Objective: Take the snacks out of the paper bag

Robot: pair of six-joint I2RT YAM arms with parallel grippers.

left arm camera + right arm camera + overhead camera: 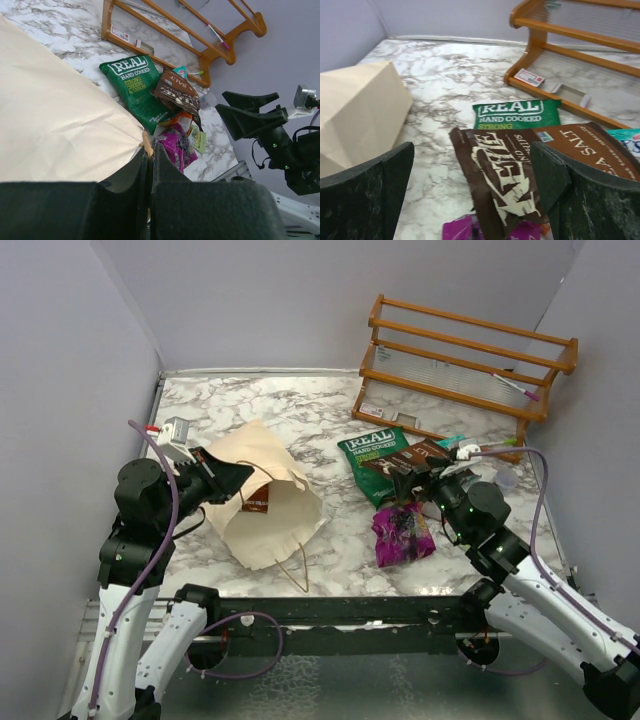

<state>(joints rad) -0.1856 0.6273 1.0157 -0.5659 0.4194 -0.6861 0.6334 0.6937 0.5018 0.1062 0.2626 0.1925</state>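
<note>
Snacks lie in a loose heap on the marble table, outside the paper bag and to its right. Nearest the arms is the magenta packet, flat and creased. At about the same depth on the left, the bag lies on its side with its mouth turned toward the near edge, a cord handle trailing out. Something dark shows inside the mouth (packet or printed label, I cannot tell).

The left gripper is at the bag's rim, jaws pressed together with only the bag's cord handle between them. The right gripper hovers just above the heap with its jaws spread wide and nothing between them.

Under it sits the brown packet, overlapping the green bag beyond. Farthest back stands the wooden rack, right behind the heap.

These packets look light and puffed with air, and their foil is probably slick and crackly. A squeeze across the middle could crush what is inside, so a crimped seam or a corner seems the safer hold. The paper bag is thin and limp, so its rim is likely the best place to take it.
</note>
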